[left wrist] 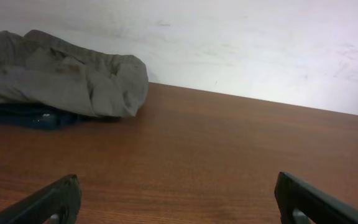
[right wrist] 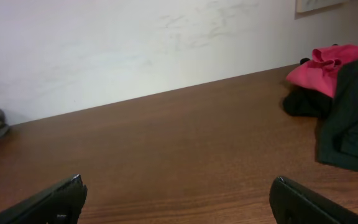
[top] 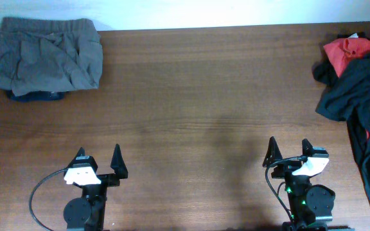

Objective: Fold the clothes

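I find the grey garment (top: 40, 51) bunched at the far left corner of the surface (top: 191, 96). It lies on a dark blue item (top: 37, 95), of which only the near edge shows. My left claw (top: 99, 154) is at the near edge, fingers wide apart, gripping nothing, well apart from the grey garment. My right claw (top: 289, 146) is likewise at the near edge, fingers spread and empty. At the far right the black shirt (top: 355, 90) lies crumpled and runs down along the right edge. The red shirt (top: 347, 48) is bunched against its far end, touching it. White marks show on the black shirt; I cannot read them.
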Controlling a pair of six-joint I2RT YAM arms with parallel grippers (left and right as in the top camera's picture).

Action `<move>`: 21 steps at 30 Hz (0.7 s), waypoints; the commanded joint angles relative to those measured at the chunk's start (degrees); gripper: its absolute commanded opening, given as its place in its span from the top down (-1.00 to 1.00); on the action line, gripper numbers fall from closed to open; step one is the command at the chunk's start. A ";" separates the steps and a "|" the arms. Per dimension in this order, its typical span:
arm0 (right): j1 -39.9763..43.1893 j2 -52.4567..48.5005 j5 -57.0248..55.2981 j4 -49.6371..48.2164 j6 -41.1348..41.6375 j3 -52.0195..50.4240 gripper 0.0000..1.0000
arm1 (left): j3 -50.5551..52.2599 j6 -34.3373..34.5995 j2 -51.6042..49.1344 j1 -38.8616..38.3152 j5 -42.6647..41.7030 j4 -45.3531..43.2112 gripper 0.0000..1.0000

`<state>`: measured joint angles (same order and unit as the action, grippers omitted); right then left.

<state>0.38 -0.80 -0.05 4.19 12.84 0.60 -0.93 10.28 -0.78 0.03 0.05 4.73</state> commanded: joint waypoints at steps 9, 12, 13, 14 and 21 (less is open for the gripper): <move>-0.37 0.50 7.37 -8.35 3.74 -0.28 -0.97 | 0.42 -0.94 0.48 0.24 0.39 0.04 -0.99; -0.37 0.50 7.39 -10.03 4.63 -0.28 -0.97 | 0.42 -0.94 0.48 0.24 0.39 0.04 -0.98; -0.37 0.50 7.54 -10.62 4.63 -0.28 -0.97 | 0.42 -0.94 0.48 0.24 0.39 0.04 -0.99; -0.37 0.50 8.96 -11.63 4.57 -0.28 -0.97 | 0.42 -0.94 0.48 0.24 0.37 0.04 -0.98; -0.31 0.37 14.36 -19.17 2.40 1.27 -0.97 | 0.42 -0.94 0.48 0.24 0.39 0.04 -0.99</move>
<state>0.38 -0.69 11.75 -14.31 16.73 0.58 -0.93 10.28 -0.78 0.03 0.05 4.75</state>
